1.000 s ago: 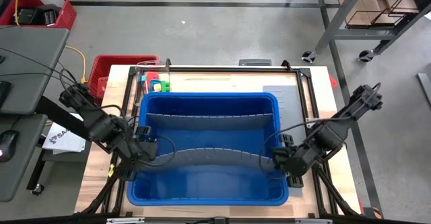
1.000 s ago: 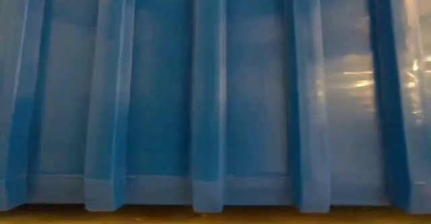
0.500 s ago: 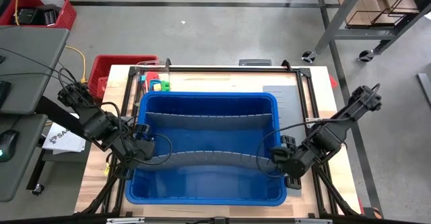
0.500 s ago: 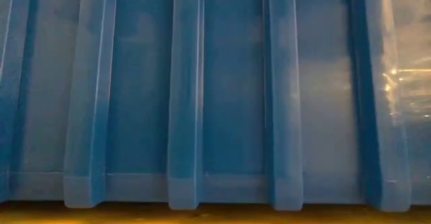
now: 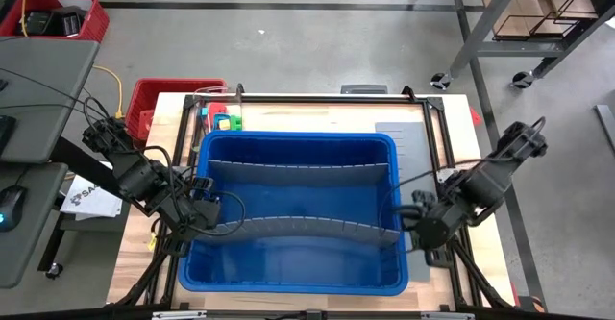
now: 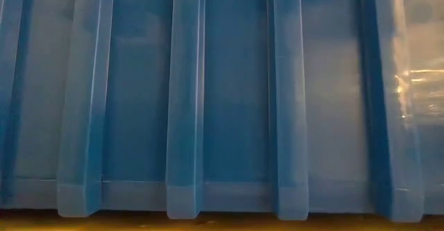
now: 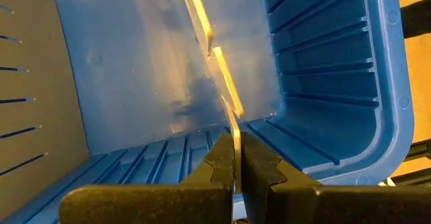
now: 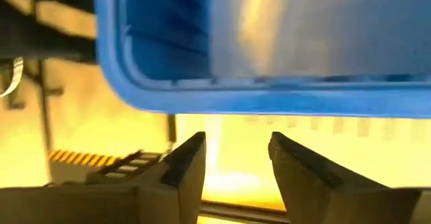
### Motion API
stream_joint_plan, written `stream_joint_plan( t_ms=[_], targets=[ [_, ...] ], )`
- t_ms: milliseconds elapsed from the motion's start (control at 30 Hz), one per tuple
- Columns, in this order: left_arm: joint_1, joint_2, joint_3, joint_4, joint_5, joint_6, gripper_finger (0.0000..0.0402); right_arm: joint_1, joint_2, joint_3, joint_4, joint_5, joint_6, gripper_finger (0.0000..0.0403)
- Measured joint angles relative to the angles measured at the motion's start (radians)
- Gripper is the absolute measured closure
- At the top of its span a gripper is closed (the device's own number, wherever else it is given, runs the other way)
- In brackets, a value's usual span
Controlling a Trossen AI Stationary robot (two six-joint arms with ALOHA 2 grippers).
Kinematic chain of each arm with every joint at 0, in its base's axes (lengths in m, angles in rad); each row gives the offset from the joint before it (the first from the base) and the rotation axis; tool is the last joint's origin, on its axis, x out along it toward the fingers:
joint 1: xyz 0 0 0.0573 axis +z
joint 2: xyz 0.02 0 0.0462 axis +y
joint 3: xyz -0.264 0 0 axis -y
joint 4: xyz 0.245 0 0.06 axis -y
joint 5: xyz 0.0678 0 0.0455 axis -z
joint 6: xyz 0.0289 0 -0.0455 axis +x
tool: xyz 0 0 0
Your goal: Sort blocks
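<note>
A large blue bin [image 5: 288, 288] fills the middle of the table, and its ribbed near wall [image 6: 222, 106] takes up the whole low view. Two thin grey dividers cross it: a far one [image 5: 298, 174] and a bowed near one [image 5: 307, 229]. A few small coloured blocks [image 5: 223, 121] lie beyond the bin's far left corner. My left gripper [image 5: 205, 211] is shut on the near divider's left end. My right gripper [image 5: 421, 226] hangs open just outside the bin's right rim [image 8: 269, 103], nothing between its fingers [image 8: 185, 160]. My left gripper pinches the near divider's top edge [image 7: 235, 140] at its left end between its two fingers [image 7: 219, 173]. The fingers come from above, pointing steeply down, one on each face of the panel. The divider stands on edge inside the bin, bowed toward the far wall.
A flat grey panel [image 5: 408, 142] lies on the table to the right of the bin. A red basket [image 5: 163, 99] stands beyond the table's far left corner. Black frame rails [image 5: 437, 137] run along the table's sides.
My right gripper has opened, let go of the near divider's right end, and risen out over the bin's right rim toward the table's right edge. The divider stays in the bin, still held at its left end. The bin has slid slightly sideways in the low view.
</note>
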Motion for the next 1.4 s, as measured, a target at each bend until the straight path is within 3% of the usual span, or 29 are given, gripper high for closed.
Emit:
stream_joint_plan(
  t_ms=[100,200,300,433,633,767,933,1033,1167,1400],
  targets=[
    [0.0,0.0,0.0,0.0,0.0,0.0,0.0401,0.001,0.0,0.078,-0.003,0.164,0.039,0.0305],
    [0.0,0.0,0.0,0.0,0.0,-0.003,0.0401,-0.006,-0.002,0.105,0.128,0.343,0.056,0.0383],
    [0.0,0.0,0.0,0.0,-0.001,-0.007,0.0401,-0.006,0.0,0.088,0.3,0.471,0.047,0.0394],
    [0.0,0.0,0.0,0.0,-0.001,-0.007,0.0401,-0.002,0.017,0.046,0.426,0.537,0.038,0.0401],
    [0.0,0.0,0.0,0.001,-0.003,-0.007,0.0401,0.03,0.111,-0.039,0.475,0.602,0.167,0.0403],
    [0.001,0.002,-0.001,0.003,-0.003,-0.007,0.0401,0.057,0.165,-0.046,0.482,0.68,0.233,0.0403],
    [0.001,0.002,-0.001,0.003,-0.003,-0.002,0.0401,0.056,0.171,-0.011,0.581,0.709,0.182,0.0403],
    [0.001,0.002,-0.001,0.003,-0.004,0.0,0.0401,0.055,0.169,0.008,0.578,0.768,0.13,0.0403],
    [0.001,0.002,-0.001,0.003,-0.005,0.009,0.0401,0.043,0.178,0.001,0.543,0.851,0.193,0.0403],
    [0.001,0.01,-0.002,0.031,-0.016,0.012,0.0401,0.041,0.288,-0.001,0.464,0.809,0.306,0.0403]
  ],
)
